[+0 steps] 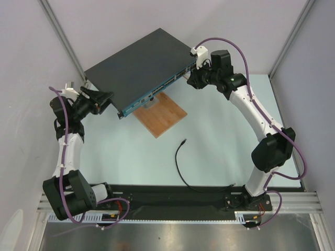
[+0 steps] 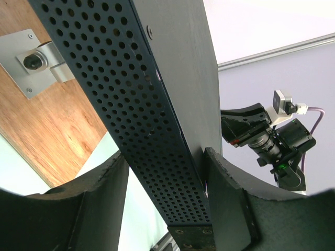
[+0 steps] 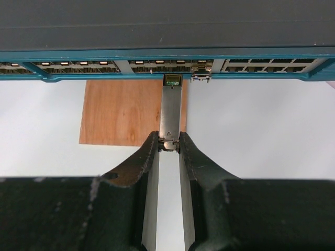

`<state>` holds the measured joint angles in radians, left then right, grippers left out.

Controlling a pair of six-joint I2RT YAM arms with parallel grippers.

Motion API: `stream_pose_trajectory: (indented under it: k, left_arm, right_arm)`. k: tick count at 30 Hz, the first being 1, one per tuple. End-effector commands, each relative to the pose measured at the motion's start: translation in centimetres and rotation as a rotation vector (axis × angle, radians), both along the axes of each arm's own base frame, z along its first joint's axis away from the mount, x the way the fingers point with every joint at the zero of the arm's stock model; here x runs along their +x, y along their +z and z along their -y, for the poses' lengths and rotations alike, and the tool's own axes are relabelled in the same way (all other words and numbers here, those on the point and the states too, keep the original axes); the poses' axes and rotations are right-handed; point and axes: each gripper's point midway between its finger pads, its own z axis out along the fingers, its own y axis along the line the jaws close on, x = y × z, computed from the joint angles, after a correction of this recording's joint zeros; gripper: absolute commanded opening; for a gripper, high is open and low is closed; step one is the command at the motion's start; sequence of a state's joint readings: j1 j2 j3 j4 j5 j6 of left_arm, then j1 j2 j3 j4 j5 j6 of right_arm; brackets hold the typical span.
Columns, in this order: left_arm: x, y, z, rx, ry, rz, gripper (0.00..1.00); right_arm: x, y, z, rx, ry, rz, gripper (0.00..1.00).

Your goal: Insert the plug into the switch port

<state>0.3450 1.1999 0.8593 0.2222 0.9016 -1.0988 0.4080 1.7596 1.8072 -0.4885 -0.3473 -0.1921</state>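
Observation:
A thin black cable (image 1: pixel 178 163) lies loose on the table, with no gripper near it. The switch (image 1: pixel 141 63) is a flat dark box with a teal front strip (image 3: pixel 157 65) of ports. My left gripper (image 1: pixel 106 98) clamps the box's left corner, its fingers (image 2: pixel 230 193) on either side of the perforated side wall (image 2: pixel 146 130). My right gripper (image 3: pixel 169 141) is shut on the plug, a short grey metal piece (image 3: pixel 170 110). That piece's far end reaches the lower edge of the port row.
A brown wooden board (image 1: pixel 162 112) lies under the switch's front edge, with a grey metal bracket (image 2: pixel 36 63) fixed on it. Another small metal piece (image 3: pixel 201 73) sits in a port just right of the held one. Frame rails and walls enclose the table.

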Motion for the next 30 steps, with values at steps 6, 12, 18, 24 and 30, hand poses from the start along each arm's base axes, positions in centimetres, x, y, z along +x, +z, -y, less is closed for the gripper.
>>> stream_pose_trajectory:
  k: [6, 12, 18, 24, 30]
  left_arm:
    - [1.04, 1.86, -0.05, 0.058, 0.016, 0.085, 0.0]
    - [1.09, 1.83, -0.05, 0.057, 0.015, 0.084, 0.0]
    - [1.12, 1.78, -0.06, 0.057, 0.015, 0.083, 0.0]
    - [1.19, 1.73, -0.17, 0.057, 0.019, 0.081, 0.0]
    - [1.23, 1.73, -0.09, 0.056, 0.013, 0.081, 0.0]
  right_arm:
    - [0.97, 2.81, 0.29, 0.024, -0.022, 0.085, 0.0]
    - [1.0, 2.42, 0.39, 0.01, -0.023, 0.087, 0.0]
    - [1.07, 2.26, 0.18, 0.012, -0.017, 0.085, 0.0]
    - [0.99, 2.39, -0.4, 0.017, -0.005, 0.086, 0.0]
    - [1.32, 2.08, -0.41, 0.013, -0.012, 0.083, 0.0]
